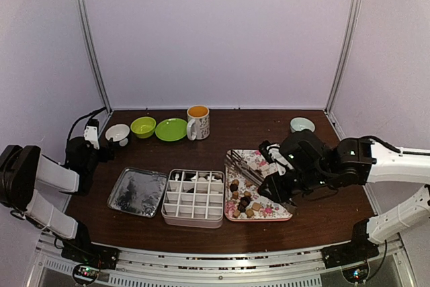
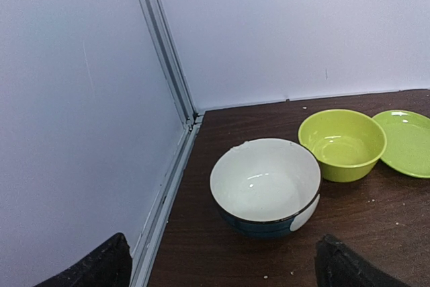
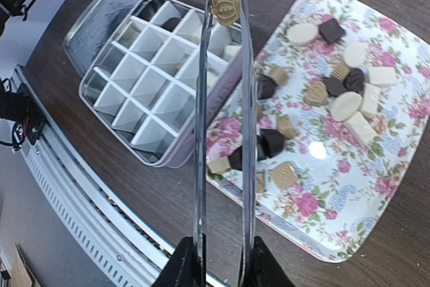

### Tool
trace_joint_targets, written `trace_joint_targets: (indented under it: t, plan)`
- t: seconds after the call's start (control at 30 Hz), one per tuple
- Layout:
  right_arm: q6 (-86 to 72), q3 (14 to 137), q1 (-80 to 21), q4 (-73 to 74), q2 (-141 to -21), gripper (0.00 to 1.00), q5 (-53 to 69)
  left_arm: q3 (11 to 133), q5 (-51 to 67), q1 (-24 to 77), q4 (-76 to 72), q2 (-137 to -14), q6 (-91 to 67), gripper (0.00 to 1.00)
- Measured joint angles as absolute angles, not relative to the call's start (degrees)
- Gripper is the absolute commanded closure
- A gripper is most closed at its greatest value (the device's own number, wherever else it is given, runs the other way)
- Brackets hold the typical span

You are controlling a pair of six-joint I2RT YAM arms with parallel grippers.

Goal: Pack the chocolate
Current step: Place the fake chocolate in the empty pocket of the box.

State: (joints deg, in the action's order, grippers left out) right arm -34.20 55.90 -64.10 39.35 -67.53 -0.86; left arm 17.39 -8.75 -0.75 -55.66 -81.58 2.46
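Several dark, tan and cream chocolate pieces [image 3: 346,105] lie on the pink floral tray [image 3: 316,213], seen from above too [image 1: 245,203]. My right gripper [image 3: 220,267] is shut on thin metal tongs [image 3: 200,132]. The tong tips pinch one tan rose-shaped chocolate [image 3: 226,5] above the tray's far left corner, beside the white divided box [image 3: 168,159]. From above, the right gripper [image 1: 275,167] hovers over the tray's [image 1: 277,214] right side, and the box [image 1: 195,196] sits just left of it. My left gripper [image 2: 225,260] is open and holds nothing, far off at the back left.
A white bowl [image 2: 265,183], a green bowl [image 2: 342,142] and a green plate [image 2: 406,142] stand before the left gripper. A flowered mug [image 1: 198,121] is at the back centre, a pale bowl [image 1: 302,124] at the back right. A metal lid [image 1: 138,191] lies left of the box.
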Motion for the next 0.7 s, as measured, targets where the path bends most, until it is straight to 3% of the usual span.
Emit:
trace_joint_targets:
  t: [0.7]
  plan:
    - [-28.4, 75.11, -75.59, 30.55, -96.44, 0.76, 1.69, 17.39, -8.75, -0.75, -55.66, -81.58, 2.46, 0.02]
